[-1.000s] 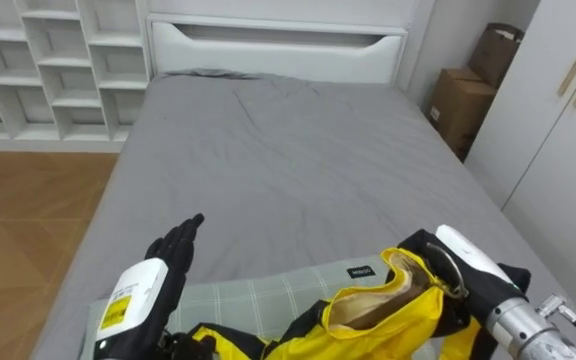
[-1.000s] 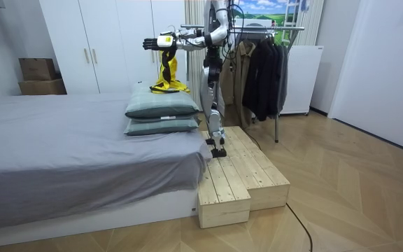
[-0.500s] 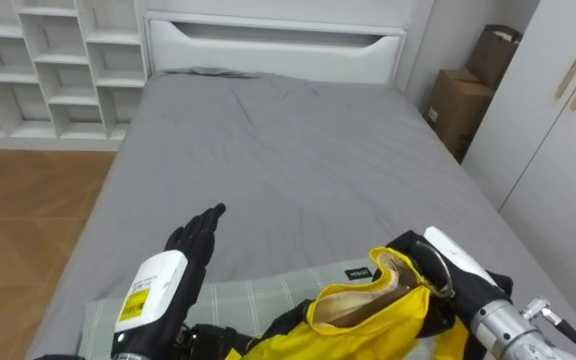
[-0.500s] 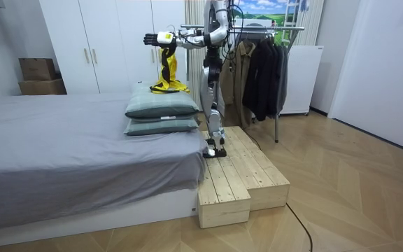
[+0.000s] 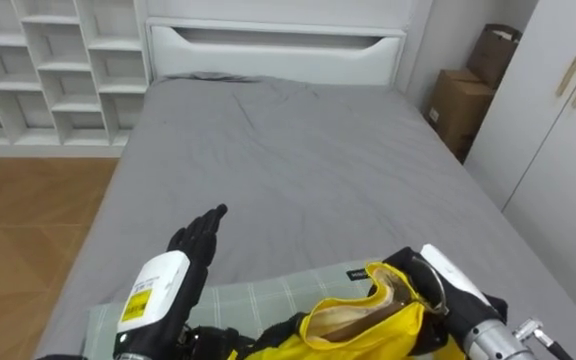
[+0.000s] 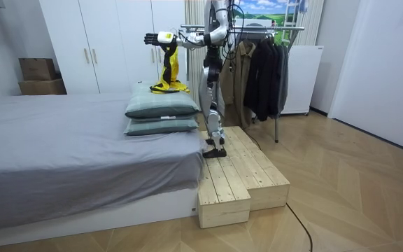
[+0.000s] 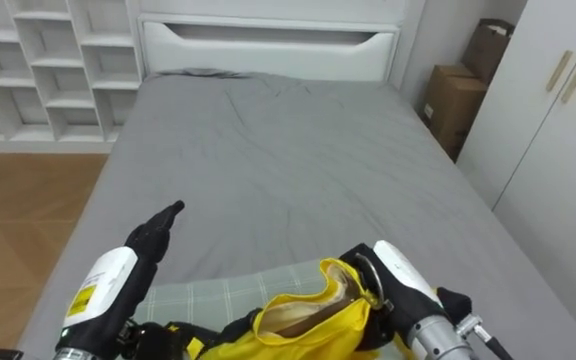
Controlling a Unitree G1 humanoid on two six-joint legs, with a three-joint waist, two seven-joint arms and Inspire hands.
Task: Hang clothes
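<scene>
A yellow and black garment [image 5: 353,320] hangs from my right hand [image 5: 440,288], which is shut on its collar at the lower right. In the room view the garment [image 6: 167,70] dangles above the stacked pillows [image 6: 161,108], its lower end resting on them. My left hand [image 5: 196,240] is open, fingers straight and stretched out over the grey bed [image 5: 288,150], with nothing in it. I stand on a wooden platform [image 6: 236,175] beside the bed. Behind me is a clothes rack [image 6: 268,28] with dark clothes [image 6: 261,70] hanging on it.
A green checked pillow [image 5: 248,298] lies under the garment. White shelves [image 5: 48,70] stand to the left of the headboard. Cardboard boxes [image 5: 463,100] and a white wardrobe [image 5: 568,150] are on the right. Wood floor runs along the bed's left side.
My left hand has moved a little up and to the right over the bed. My right hand with the garment has shifted slightly left and lower in the eye view.
</scene>
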